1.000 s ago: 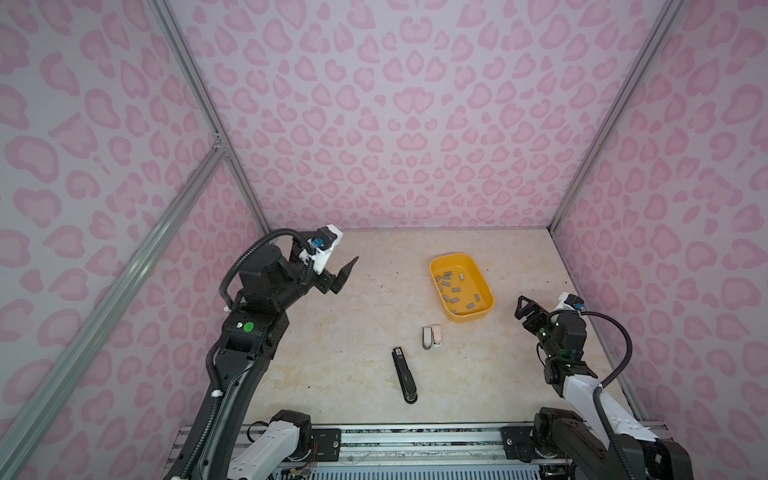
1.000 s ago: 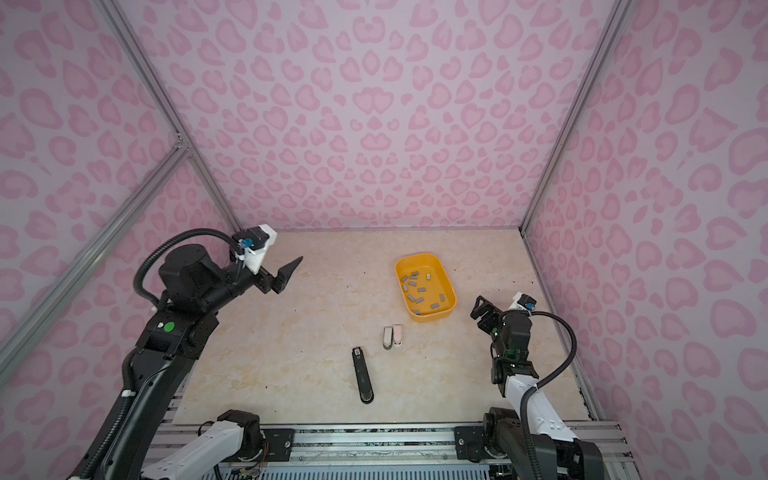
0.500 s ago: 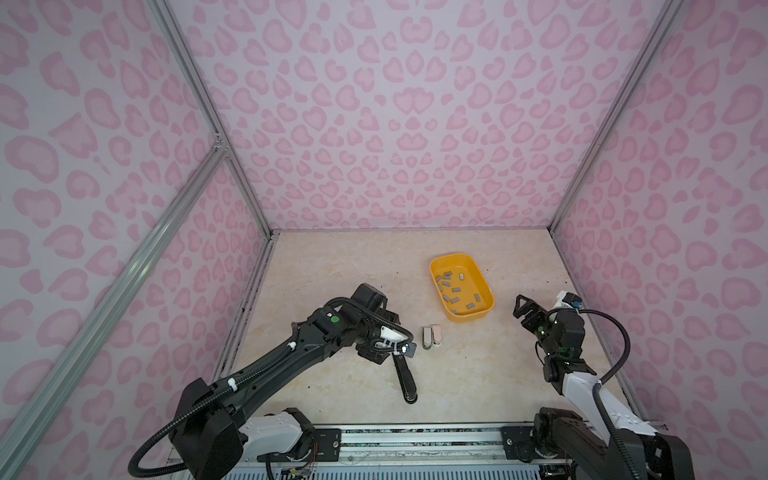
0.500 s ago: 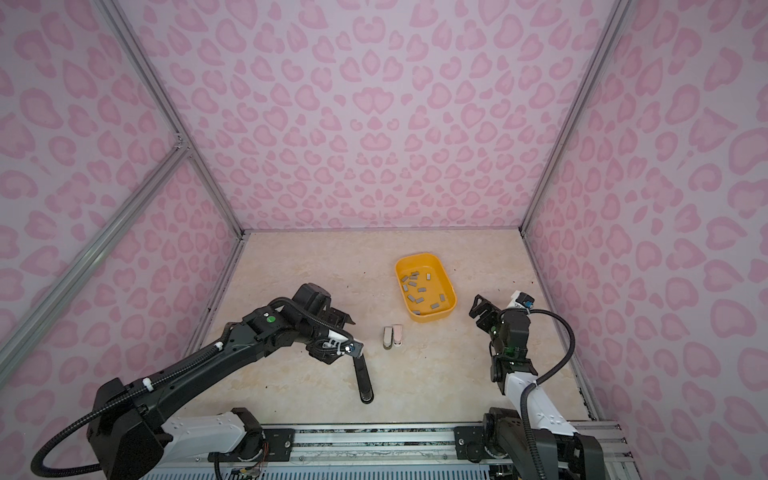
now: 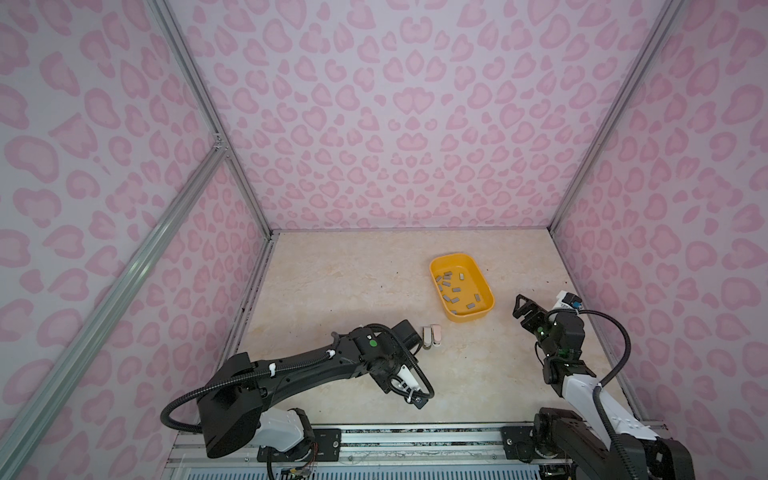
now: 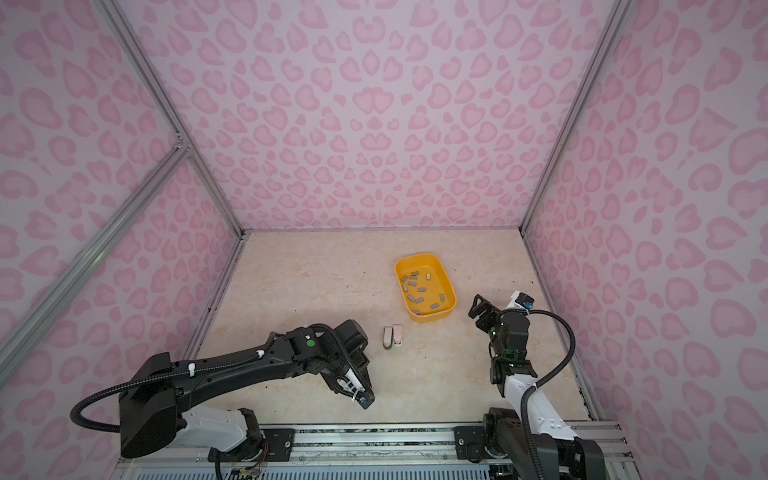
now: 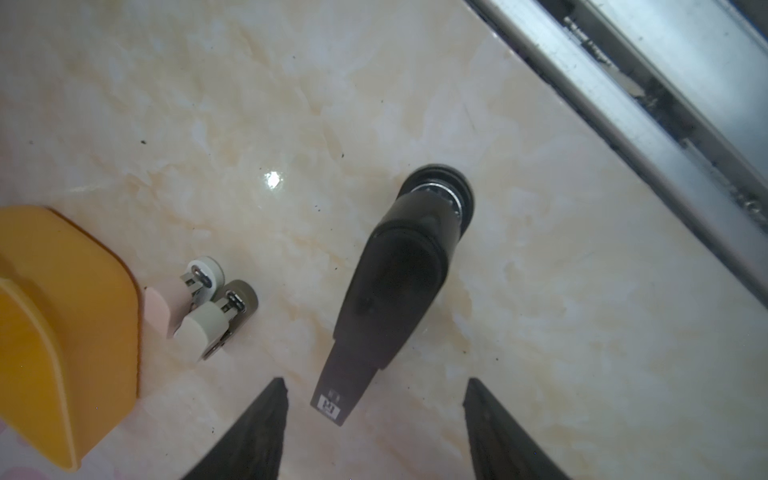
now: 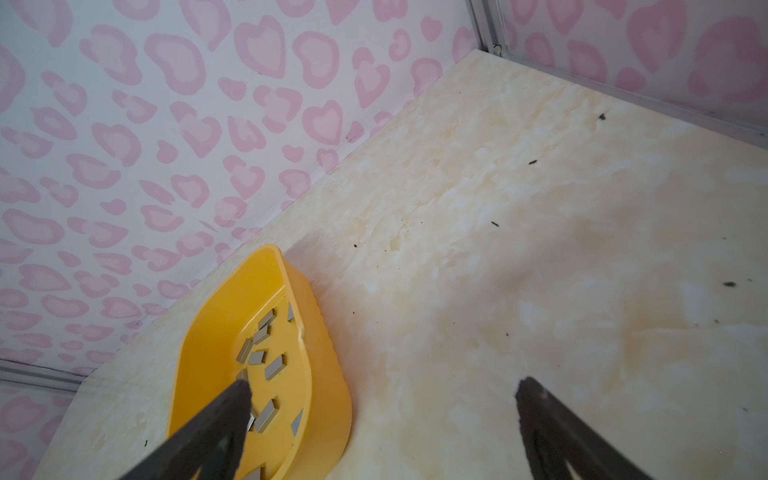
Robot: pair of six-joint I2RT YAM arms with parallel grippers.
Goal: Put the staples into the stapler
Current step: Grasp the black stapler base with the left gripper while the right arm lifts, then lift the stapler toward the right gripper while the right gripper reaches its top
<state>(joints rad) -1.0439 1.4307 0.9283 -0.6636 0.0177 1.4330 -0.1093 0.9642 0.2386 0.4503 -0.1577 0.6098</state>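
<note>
Staples (image 5: 456, 297) are lying in a yellow tray (image 5: 469, 316); left gripper (image 7: 374, 380) is straddling the black stapler (image 7: 399, 282), jaws apart, label (image 7: 330, 404) illegible; right gripper (image 8: 383, 382) is gaping, empty.

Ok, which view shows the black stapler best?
The left wrist view: the black stapler lies in full sight, right at the left gripper. In both top views the left arm covers it; the right wrist view misses it.
</note>
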